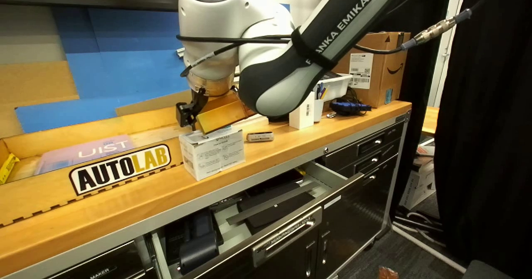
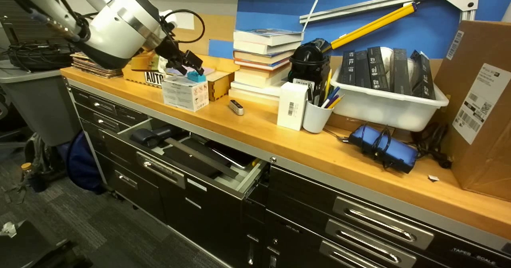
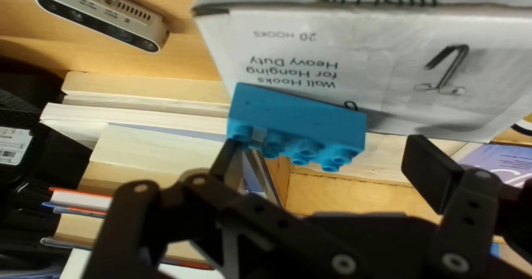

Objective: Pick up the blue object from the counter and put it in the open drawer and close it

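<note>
We seem to be at the grasp: our gripper [image 3: 322, 158] hangs spread above the white carton [image 3: 374, 67], the blue block [image 3: 297, 112] rests unheld on its top, so next we should centre and pinch.

OK so the blue block [image 3: 297, 114] at the top of the white carton [image 1: 214, 156] is straight-up cyan (bar one small paler square near the studs). Carton's white with dark print, and the gripper [image 3: 326, 164] above it is plain black. Counter [image 1: 124, 204] under the carton: honey-brown wood. Just beside the carton there's an AUTOLAB label [image 1: 120, 169] in black, white and yellow; off its other side, a silver-grey camera [image 3: 102, 17] with a black strip. Drawer [image 2: 223, 198] below the carton: black front, silver handle [image 2: 160, 171], grey inside. Wall panel [image 1: 129, 73] behind it: blue, darker up top.
</note>
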Controlling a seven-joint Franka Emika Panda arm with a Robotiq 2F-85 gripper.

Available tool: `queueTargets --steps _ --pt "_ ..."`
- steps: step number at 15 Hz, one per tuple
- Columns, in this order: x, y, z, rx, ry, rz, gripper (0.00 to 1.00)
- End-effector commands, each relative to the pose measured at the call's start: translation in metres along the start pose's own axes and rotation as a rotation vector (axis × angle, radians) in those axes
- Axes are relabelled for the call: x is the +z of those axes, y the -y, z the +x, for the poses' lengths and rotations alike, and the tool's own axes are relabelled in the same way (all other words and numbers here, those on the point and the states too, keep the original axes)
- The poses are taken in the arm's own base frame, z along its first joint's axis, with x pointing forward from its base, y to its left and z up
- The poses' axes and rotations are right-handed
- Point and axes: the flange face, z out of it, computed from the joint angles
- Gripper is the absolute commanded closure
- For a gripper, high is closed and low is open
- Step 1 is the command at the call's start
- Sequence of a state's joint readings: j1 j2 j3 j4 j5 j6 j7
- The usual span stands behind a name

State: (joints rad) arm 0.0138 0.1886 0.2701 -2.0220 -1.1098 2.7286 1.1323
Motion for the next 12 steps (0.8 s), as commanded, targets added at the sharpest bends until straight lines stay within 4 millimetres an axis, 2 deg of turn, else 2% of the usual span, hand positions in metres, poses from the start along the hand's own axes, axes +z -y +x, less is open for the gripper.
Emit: queueTargets --steps 1,12 --pt "-0.004 -0.004 0.011 0.023 -0.019 -0.021 0.0" --pt "-0.005 -0.021 0.016 0.076 -0.012 -0.045 0.0"
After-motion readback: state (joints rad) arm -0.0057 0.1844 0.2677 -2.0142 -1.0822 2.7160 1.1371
